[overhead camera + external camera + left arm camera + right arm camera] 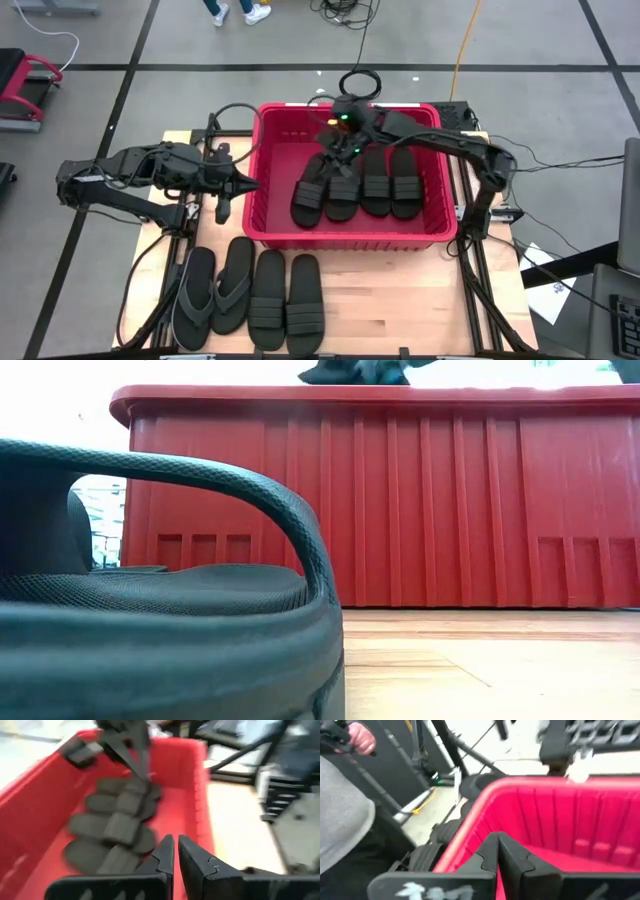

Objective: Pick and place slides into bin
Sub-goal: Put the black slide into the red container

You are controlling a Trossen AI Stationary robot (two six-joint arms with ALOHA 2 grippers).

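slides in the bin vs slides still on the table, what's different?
Place: the four slides in the bin lie inside the red bin; the four slides on the table lie in a row in front of it.
Type: the binned ones are all wide-strap; the table row has two thong flip-flops and two wide-strap.
Shared: all dark, lying flat, sole down.

Both arms were dark, jointed and cable-fed; the right pincer (pixel 498 851) had angular black fingers, with green lights glowing at its wrist.

Wooden table (pixel 400 300): red bin (pixel 347 238), four slides (pixel 247 295) just before it
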